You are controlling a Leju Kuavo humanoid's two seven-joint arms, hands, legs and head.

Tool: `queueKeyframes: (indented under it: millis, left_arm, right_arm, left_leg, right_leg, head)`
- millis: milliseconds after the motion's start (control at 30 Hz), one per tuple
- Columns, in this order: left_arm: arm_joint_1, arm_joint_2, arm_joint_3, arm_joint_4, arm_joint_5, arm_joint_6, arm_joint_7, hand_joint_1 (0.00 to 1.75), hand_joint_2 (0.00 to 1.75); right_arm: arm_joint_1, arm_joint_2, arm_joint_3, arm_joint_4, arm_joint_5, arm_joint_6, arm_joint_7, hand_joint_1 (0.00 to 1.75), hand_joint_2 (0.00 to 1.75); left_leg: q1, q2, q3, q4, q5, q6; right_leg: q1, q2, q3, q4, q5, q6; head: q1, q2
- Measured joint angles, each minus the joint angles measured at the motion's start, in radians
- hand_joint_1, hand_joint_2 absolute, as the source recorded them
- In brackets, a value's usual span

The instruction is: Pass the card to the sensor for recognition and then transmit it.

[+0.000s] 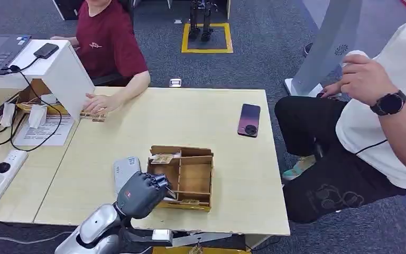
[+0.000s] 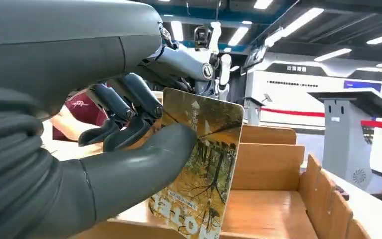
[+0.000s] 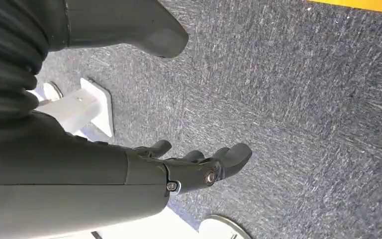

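My left hand (image 1: 141, 193) hovers at the near left corner of a wooden compartment box (image 1: 190, 180) on the table. In the left wrist view the same left hand (image 2: 129, 134) pinches a card (image 2: 204, 169) printed with an autumn forest picture between thumb and fingers, holding it upright over the box (image 2: 273, 199). A white card reader (image 1: 125, 172) lies flat on the table just left of the box, beside the hand. My right hand (image 3: 194, 169) hangs above the grey carpet with its fingers apart and holds nothing.
A phone (image 1: 249, 120) lies at the table's far right. A person in a red shirt (image 1: 108, 37) rests a hand at the far left by a white stand (image 1: 58, 71) with cables. Another person in white (image 1: 380, 121) sits close at the right.
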Motion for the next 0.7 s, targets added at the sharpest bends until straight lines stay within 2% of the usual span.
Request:
queueKeyframes:
  millis: [133, 333, 533, 700]
  left_arm:
    - [0.000, 0.001, 0.009, -0.004, 0.011, 0.005, 0.004, 1.75, 1.75]
    - [-0.063, -0.011, 0.073, -0.010, 0.018, 0.018, 0.070, 1.75, 1.75]
    - [-0.107, -0.026, 0.118, -0.005, 0.014, 0.018, 0.084, 1.75, 1.75]
    - [-0.138, -0.040, 0.160, 0.030, -0.002, 0.033, 0.136, 1.75, 1.75]
  right_arm:
    - [0.000, 0.000, 0.000, 0.000, 0.001, 0.000, -0.002, 0.00, 1.75]
    - [-0.004, 0.000, 0.006, 0.000, 0.002, -0.002, -0.006, 0.00, 1.75]
    - [-0.008, 0.000, 0.008, 0.000, 0.002, -0.001, -0.005, 0.00, 1.75]
    - [-0.006, 0.000, 0.020, 0.000, 0.002, -0.001, -0.005, 0.00, 1.75]
  left_leg:
    - [0.000, 0.000, 0.000, 0.000, 0.000, 0.000]
    - [0.000, 0.000, 0.000, 0.000, 0.001, 0.000]
    - [0.000, 0.000, 0.000, 0.000, 0.001, 0.000]
    - [0.000, 0.000, 0.000, 0.000, 0.001, 0.000]
  right_leg:
    - [0.000, 0.000, 0.000, 0.000, 0.000, 0.000]
    - [0.000, 0.000, 0.000, 0.000, 0.001, 0.001]
    - [0.000, 0.000, 0.000, 0.000, 0.002, 0.001]
    - [0.000, 0.000, -0.001, 0.000, 0.001, 0.001]
  head:
    - [0.000, 0.000]
    - [0.000, 0.000]
    - [0.000, 0.000]
    - [0.000, 0.000]
